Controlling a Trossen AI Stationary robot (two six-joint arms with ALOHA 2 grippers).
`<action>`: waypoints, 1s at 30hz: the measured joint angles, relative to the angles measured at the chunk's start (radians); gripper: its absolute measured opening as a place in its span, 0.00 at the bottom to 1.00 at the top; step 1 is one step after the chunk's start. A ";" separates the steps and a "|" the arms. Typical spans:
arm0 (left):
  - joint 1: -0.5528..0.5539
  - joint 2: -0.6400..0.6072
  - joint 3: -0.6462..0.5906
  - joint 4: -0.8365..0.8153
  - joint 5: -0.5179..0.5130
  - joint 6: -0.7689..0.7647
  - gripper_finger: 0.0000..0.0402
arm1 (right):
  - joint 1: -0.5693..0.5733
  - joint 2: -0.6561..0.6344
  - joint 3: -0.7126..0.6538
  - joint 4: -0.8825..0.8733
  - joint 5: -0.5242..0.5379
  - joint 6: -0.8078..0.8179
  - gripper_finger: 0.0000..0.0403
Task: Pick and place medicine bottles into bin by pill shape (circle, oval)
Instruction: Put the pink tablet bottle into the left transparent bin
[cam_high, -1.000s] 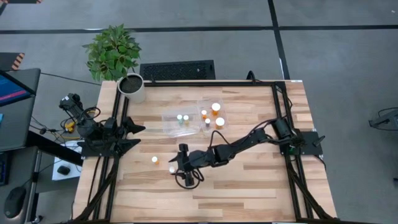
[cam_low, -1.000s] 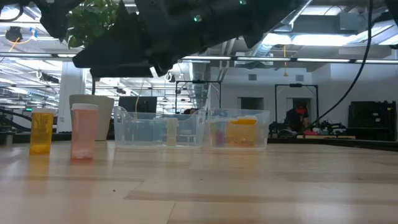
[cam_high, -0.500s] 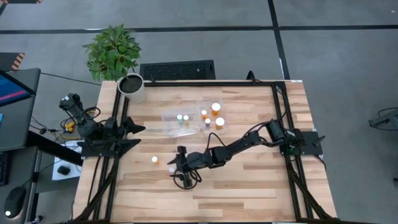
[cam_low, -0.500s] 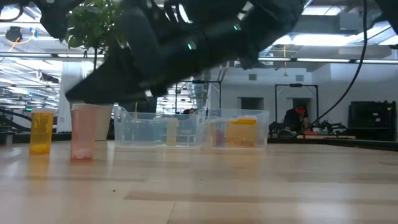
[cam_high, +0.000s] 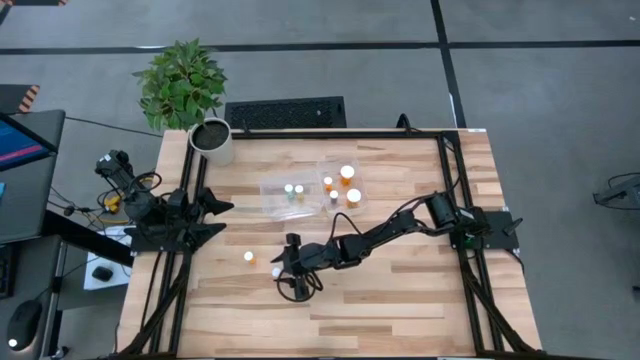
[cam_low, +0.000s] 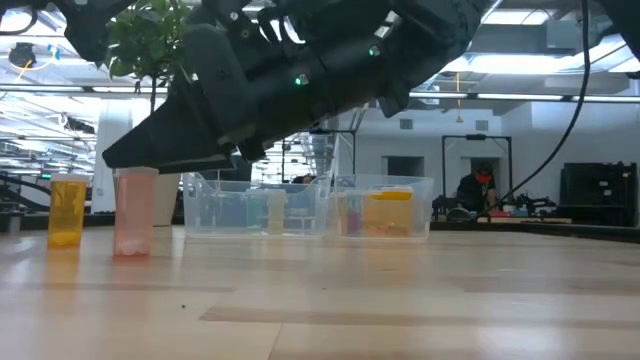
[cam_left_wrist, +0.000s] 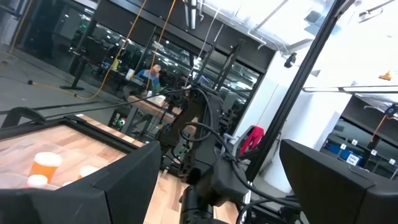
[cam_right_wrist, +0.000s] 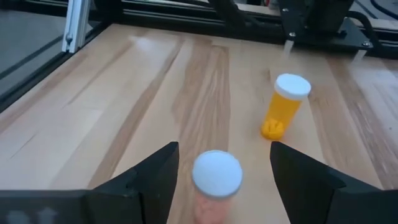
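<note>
Reaching low over the near-middle of the wooden counter (cam_high: 400, 300) was the right pincer (cam_right_wrist: 217, 163), its two dark fingers (cam_right_wrist: 152, 174) spread wide on either side of a pale pink bottle (cam_right_wrist: 216, 180) with a round white cap, gripping nothing and, so far as could be seen, not touching it. Stood upright on the boards between those fingers, that bottle, seen side-on in the low view as the pinkish one (cam_low: 134, 212) just under the arm's dark nose. Just beyond it, well clear of the fingers, stood a second orange bottle (cam_right_wrist: 283, 106), also upright and capped white; from above showed as a small white dot (cam_high: 248, 256) to the left of the pincer (cam_high: 280, 268), and from counter height as the yellow-orange bottle (cam_low: 67, 210) at far left.

Farther back, near the counter's middle, sat the clear two-compartment bin (cam_high: 276, 185): two small capped bottles (cam_high: 293, 190) in the left compartment, about four in the right (cam_high: 341, 187). Parked above the counter just inside its left edge was the left pincer (cam_high: 218, 208), fingers held fully apart and empty. Beyond, at the far left corner, stood a white plant pot (cam_high: 212, 141) with a leafy plant (cam_high: 181, 82).
</note>
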 joint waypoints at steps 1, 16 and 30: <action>0.000 0.000 0.000 0.000 0.000 0.000 0.80 | 0.000 0.000 0.000 0.000 0.000 0.001 0.64; 0.000 0.000 0.000 0.000 0.000 0.000 0.80 | 0.000 0.000 0.000 -0.046 0.000 0.002 0.47; 0.000 0.000 0.000 0.000 0.001 -0.004 0.80 | -0.005 -0.011 -0.002 -0.040 0.000 -0.005 0.24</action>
